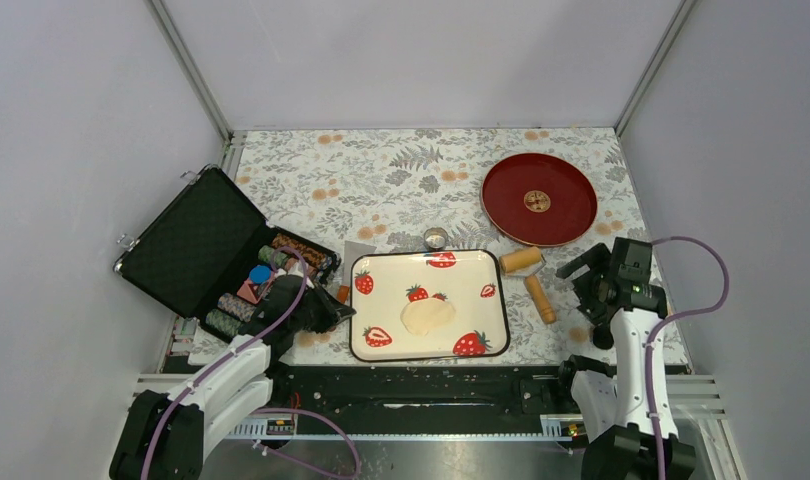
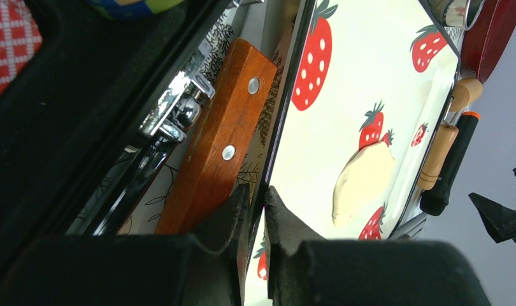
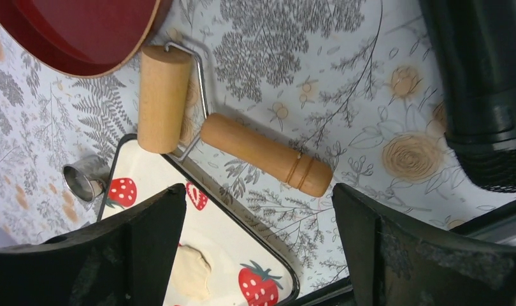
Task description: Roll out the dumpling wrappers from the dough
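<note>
The dough (image 1: pixel 428 315) is a flattened pale sheet lying on the strawberry tray (image 1: pixel 461 285). It also shows in the left wrist view (image 2: pixel 364 182) and the right wrist view (image 3: pixel 190 274). The dumpling wrappers are out of view. My left gripper (image 1: pixel 336 310) (image 2: pixel 258 191) is shut on the tray's left rim (image 2: pixel 287 127). My right gripper (image 1: pixel 591 275) (image 3: pixel 258 217) stands open above the table, right of the tray, with nothing between its fingers. The wooden roller (image 1: pixel 529 275) (image 3: pixel 265 156) lies on the table just beyond it, its barrel (image 3: pixel 163 95) at the tray's far right corner.
A small metal ring cutter (image 1: pixel 436 238) (image 3: pixel 83 180) stands behind the tray. A red plate (image 1: pixel 538 198) sits at the back right. An open black case (image 1: pixel 196 240) with chips lies to the left. A wooden-handled tool (image 2: pixel 220 140) lies between case and tray.
</note>
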